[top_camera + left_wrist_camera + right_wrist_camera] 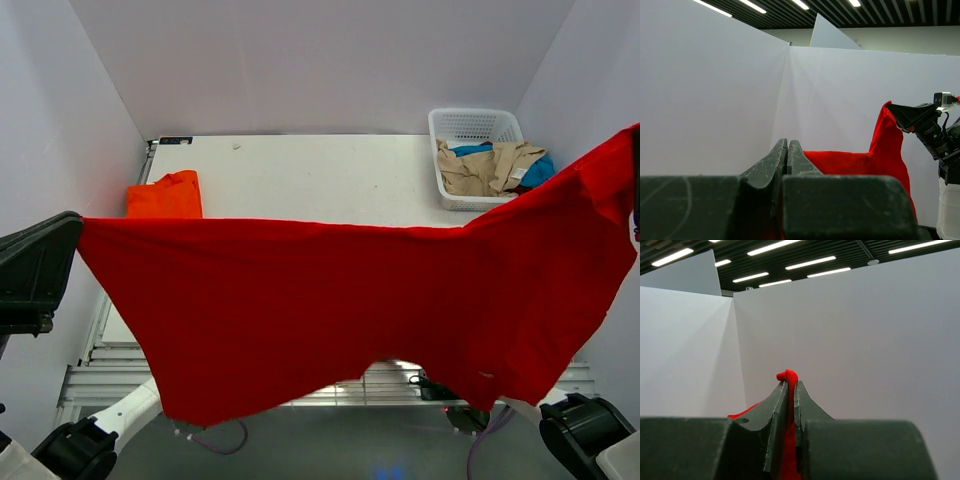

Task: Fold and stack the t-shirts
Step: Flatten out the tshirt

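Holding: the red t-shirt (330,300) is stretched wide in the air between the two pincers, its upper edge taut from one to the other and the body hanging below them, over the near part of the table (330,175).
Left pincer (787,145): jaws pressed together on one end of the shirt's upper edge; the red cloth runs away from its tips toward the other arm.
Right pincer (789,385): clamped on the cloth too, with a red fold poking up between the closed jaws.
Beyond the left pincer: an orange t-shirt (165,195) lies folded on the table, apart from the red one.
Beyond the right pincer: a white basket (475,120) holding crumpled clothes (490,168), tan and blue.
Step in hand: spreading the shirt before laying it down, as I read it — no fold is made in it yet.
Next move calls for: both arms lowering together and keeping the top edge tight, so the shirt lands flat on the table rather than bunched; the lower hem hangs unevenly and could tuck under itself.
Later: the fold — then onto the orange one.
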